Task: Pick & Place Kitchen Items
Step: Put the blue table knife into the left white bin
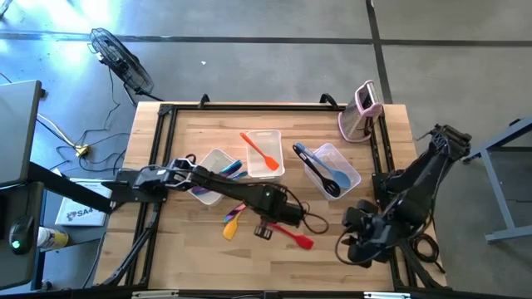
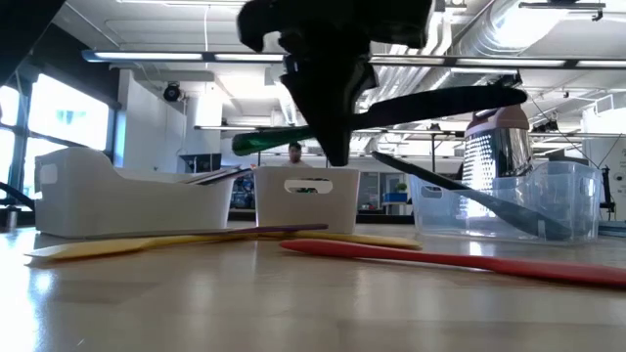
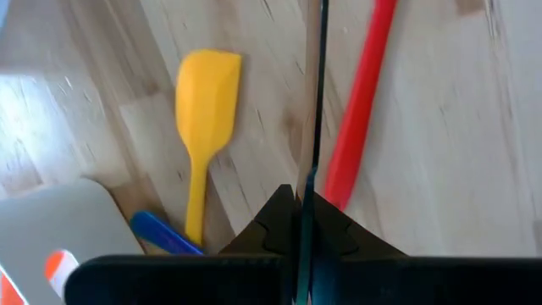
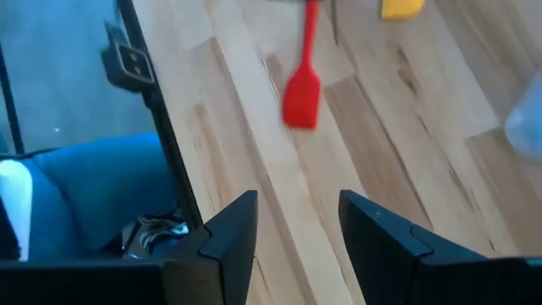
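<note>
Left wrist view alone: left jaws clenched on thin black utensil (image 3: 323,102); right jaws out of view.

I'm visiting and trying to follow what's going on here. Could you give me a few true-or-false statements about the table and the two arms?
1. The left gripper is shut on a thin dark utensil. True.
2. The red spatula lies inside a tub. False: it lies on the table.
3. An orange spatula lies in the middle tub. True.
4. The right gripper holds the yellow spatula. False: it is open and empty.
</note>
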`<action>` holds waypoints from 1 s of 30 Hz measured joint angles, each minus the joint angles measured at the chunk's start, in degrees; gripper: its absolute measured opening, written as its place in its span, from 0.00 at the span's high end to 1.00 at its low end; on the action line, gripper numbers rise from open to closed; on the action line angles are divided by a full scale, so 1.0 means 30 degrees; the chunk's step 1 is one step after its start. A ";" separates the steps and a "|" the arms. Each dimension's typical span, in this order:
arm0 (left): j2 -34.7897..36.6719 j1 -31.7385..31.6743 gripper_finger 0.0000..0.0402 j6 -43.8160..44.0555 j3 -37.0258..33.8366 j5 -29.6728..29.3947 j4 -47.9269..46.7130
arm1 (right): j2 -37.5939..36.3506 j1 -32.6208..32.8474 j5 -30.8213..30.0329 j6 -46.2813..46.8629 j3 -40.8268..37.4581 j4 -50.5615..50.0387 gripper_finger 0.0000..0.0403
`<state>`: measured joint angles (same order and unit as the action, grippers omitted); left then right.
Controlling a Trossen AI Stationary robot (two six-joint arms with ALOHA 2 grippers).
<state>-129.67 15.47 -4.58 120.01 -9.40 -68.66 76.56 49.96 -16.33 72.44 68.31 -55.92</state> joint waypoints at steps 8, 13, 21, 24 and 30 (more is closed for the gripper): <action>0.1199 0.1219 1.00 0.2095 0.0116 -0.1481 -0.3546 | -0.0032 0.1783 -0.0032 0.3854 -0.0007 -0.2991 0.60; 0.3017 0.2367 1.00 0.4570 0.0153 -0.2154 -0.5109 | 0.0057 0.2082 -0.0143 0.6009 -0.0029 -0.3687 0.60; 0.6047 0.4128 1.00 0.9142 0.0153 -0.6031 -0.7287 | 0.0267 0.2488 -0.1542 0.6411 -0.0036 -0.3587 0.60; 0.6976 0.4591 1.00 1.0035 0.0036 -0.7012 -0.7164 | 0.0267 0.2814 -0.2387 0.6437 -0.0036 -0.3392 0.60; 0.8338 0.4663 1.00 1.0517 -0.0722 -0.8653 -0.7151 | 0.0267 0.3698 -0.4241 0.6435 -0.0036 -0.2823 0.60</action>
<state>-104.65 29.46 26.97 117.84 -35.36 -90.12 77.36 61.05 -29.05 91.74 68.20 -64.39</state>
